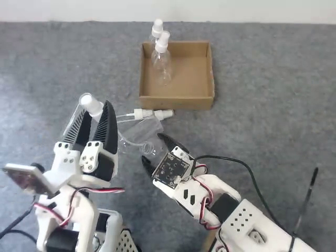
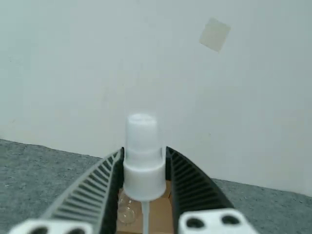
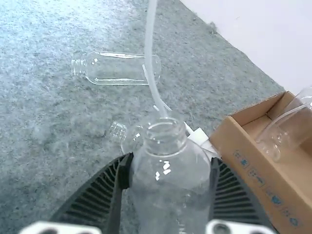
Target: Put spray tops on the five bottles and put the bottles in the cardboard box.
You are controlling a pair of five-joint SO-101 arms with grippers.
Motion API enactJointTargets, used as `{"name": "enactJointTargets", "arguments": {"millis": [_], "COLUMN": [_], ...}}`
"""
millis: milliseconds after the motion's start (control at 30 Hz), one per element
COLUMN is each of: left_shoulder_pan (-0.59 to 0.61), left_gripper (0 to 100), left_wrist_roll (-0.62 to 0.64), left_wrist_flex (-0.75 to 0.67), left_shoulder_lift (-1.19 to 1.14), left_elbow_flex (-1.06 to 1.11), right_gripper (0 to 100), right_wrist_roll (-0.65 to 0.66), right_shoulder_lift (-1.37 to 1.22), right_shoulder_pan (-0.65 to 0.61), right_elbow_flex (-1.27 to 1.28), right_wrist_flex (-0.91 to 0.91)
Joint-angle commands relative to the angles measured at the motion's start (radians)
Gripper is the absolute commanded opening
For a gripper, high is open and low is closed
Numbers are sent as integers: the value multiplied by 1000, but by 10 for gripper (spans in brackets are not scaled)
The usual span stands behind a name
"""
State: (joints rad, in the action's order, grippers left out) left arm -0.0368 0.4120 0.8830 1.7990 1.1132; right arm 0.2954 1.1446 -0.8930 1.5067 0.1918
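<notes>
Fingers on the left are clenched on a spray top so its tube can be fed into the open bottle gripped by the right fingers, with the box at twelve o'clock.

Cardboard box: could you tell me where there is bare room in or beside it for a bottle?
The box floor's right half is bare; capped bottles crowd its left. The carpet right of it is free. In front, loose spray tops and open bottles lie crowded.

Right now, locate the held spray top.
In the high view the spray top is clamped in the left gripper, its tube reaching the bottle in the right gripper.
</notes>
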Motion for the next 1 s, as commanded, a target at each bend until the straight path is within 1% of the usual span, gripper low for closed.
{"name": "enactJointTargets", "arguments": {"millis": [0, 200, 267, 367, 433, 500, 633, 800, 967], "left_shoulder_pan": [-5, -9, -43, -109, -129, -126, -126, -126, -129], "left_gripper": [13, 13, 13, 13, 13, 13, 13, 14, 15], "left_wrist_roll": [-15, -15, -20, -66, -78, -80, -80, -81, -166], "left_wrist_flex": [11, 3, 3, 3, -14, -28, -28, -26, -31], "left_shoulder_lift": [2, 2, 2, 2, 2, 2, 3, 3, 5], "left_elbow_flex": [-8, 15, 25, 44, 61, 79, 87, 90, 116], "right_gripper": [158, 158, 158, 158, 158, 158, 158, 158, 158], "right_wrist_roll": [15, 15, 14, 14, 14, 8, -71, -89, -89], "right_shoulder_lift": [31, 31, 31, 31, 31, 31, 31, 31, 31], "right_shoulder_pan": [-10, -12, -12, -13, -13, -13, -8, -8, -7], "right_elbow_flex": [-28, -29, -29, -29, -23, -21, -28, -28, -28], "right_wrist_flex": [-28, -30, -30, -33, -59, -67, -71, -71, -71]}}
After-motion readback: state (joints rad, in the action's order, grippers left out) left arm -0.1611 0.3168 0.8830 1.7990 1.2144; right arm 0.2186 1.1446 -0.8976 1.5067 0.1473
